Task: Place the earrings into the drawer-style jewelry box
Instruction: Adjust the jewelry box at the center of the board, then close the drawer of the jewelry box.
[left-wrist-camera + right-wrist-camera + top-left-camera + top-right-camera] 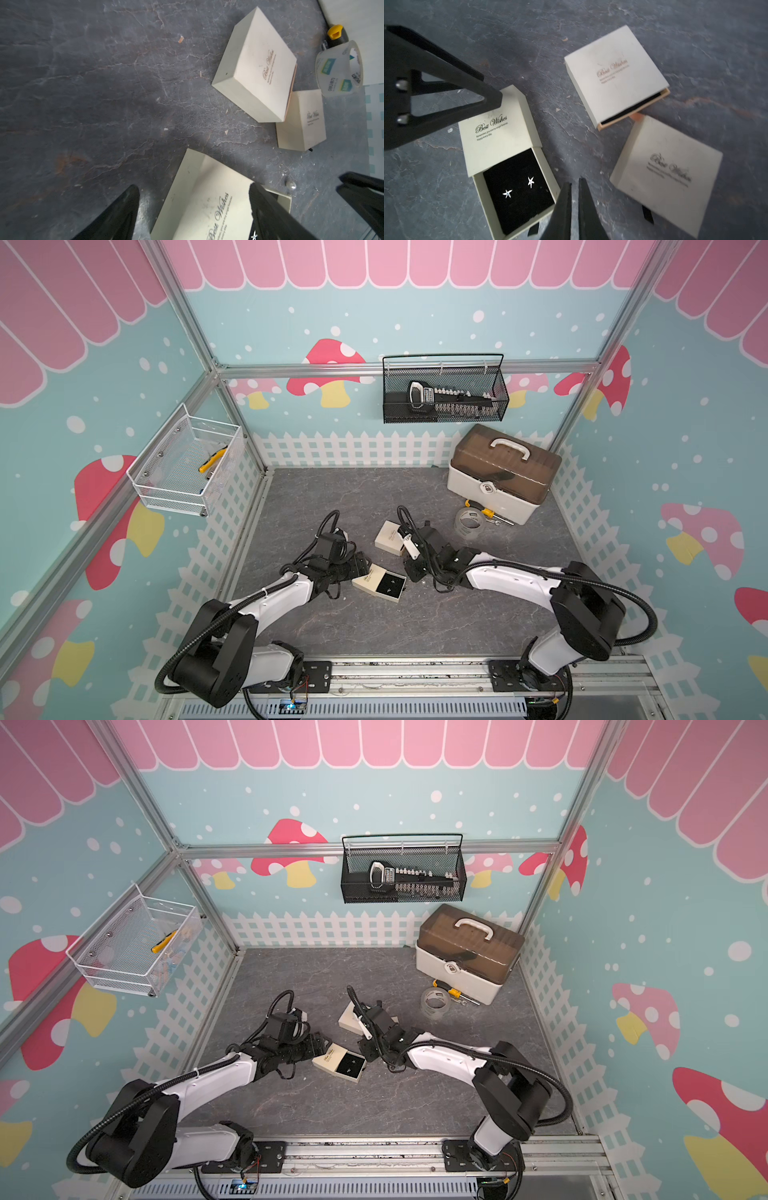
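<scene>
The drawer-style jewelry box (379, 583) (338, 1061) lies between both arms, its drawer (517, 191) slid out of the beige sleeve (498, 133). Two star-shaped earrings (507, 193) (531, 181) sit on the drawer's black pad; one earring (254, 236) glints in the left wrist view. My left gripper (193, 186) (360, 568) is open, its fingers (124, 207) straddling the sleeve, with a gap on one side. My right gripper (575, 184) (411, 577) is shut and empty, its tips just off the drawer's corner.
Two more beige boxes (614, 74) (668, 172) lie close behind the right gripper. A tape roll (469, 522), a yellow-handled screwdriver (486, 512) and a white toolbox (503, 472) stand at the back right. A tiny pearly bead (291, 185) lies on the table.
</scene>
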You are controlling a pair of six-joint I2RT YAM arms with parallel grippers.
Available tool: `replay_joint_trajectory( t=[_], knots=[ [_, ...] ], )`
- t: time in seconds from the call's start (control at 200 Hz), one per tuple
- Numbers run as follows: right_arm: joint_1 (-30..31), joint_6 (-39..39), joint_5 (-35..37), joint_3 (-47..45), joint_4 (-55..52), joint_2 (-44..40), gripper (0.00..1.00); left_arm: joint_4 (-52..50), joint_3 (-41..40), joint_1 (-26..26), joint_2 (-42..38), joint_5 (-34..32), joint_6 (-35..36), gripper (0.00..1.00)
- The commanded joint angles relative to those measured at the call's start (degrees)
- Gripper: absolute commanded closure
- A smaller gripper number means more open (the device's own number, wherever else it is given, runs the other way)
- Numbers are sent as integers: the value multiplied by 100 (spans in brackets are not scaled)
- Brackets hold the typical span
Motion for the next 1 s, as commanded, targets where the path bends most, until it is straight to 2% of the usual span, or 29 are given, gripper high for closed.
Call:
replay_joint_trajectory(
  t=[0.0,0.175,0.485,0.66,0.84,0.996],
  knots=[
    [6,549,86,-334,-727,-263,94,297,139,11,127,373,141,18],
    [153,920,-580,-600,-501,-390,100,389,58,-140,241,708,169,24],
    [167,1210,-876,-837,-178,-163,100,379,-472,-591,-315,759,-195,29],
    [167,1221,-776,-825,-143,30,100,122,-575,-615,-588,545,-178,28],
    [166,1168,-803,-714,-127,234,100,254,-569,-625,-500,732,-177,28],
    [175,1150,-1108,-681,264,333,100,536,-638,-744,-441,929,-238,31]
  ],
)
